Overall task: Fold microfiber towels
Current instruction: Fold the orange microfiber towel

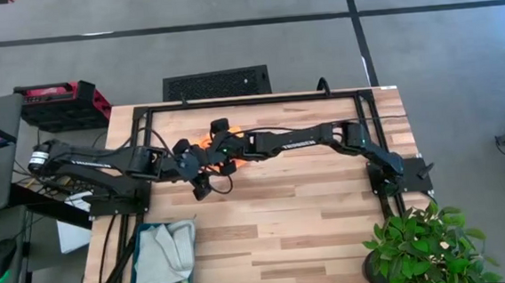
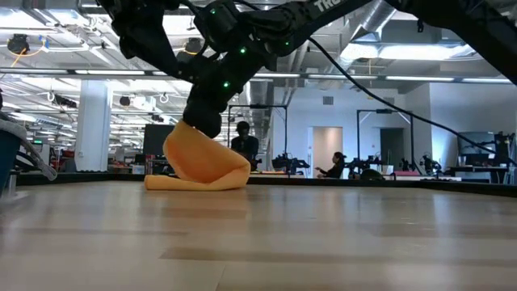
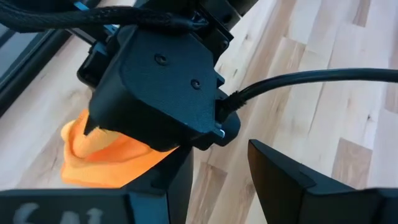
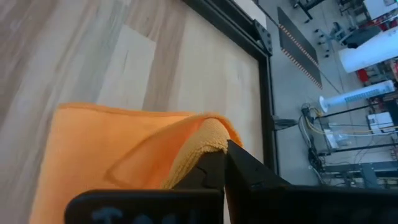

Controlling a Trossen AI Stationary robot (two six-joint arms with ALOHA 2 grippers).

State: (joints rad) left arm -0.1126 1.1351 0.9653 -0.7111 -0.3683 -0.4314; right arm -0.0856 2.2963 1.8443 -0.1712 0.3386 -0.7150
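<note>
The bright orange microfiber towel (image 2: pixel 198 166) lies at the table's far middle. Its lower part rests flat on the wood and one part is drawn up in a rounded bulge. My right gripper (image 4: pixel 225 152) reaches across from the table's right and is shut on that raised part; in the high view it (image 1: pixel 211 144) covers most of the towel (image 1: pixel 204 142). My left gripper (image 3: pixel 217 165) hovers open just on the near-left side of the right wrist (image 3: pixel 155 81), with nothing between its fingers. A light green towel (image 1: pixel 173 252) lies in the bin. My right gripper pinches a doubled-over edge of the orange towel (image 4: pixel 208 134) between its two fingers. The fingers come slanting down from the table's right side. The held part is raised and curves over slack, while the towel's lower part (image 2: pixel 174 184) lies on the table.
A teal bin (image 1: pixel 143 272) stands at the near left corner. A potted plant (image 1: pixel 420 246) stands at the near right corner. A black frame (image 1: pixel 258 99) runs along the table's far edge. Bare wood (image 1: pixel 294 228) spreads over the near middle. People show in the room behind.
</note>
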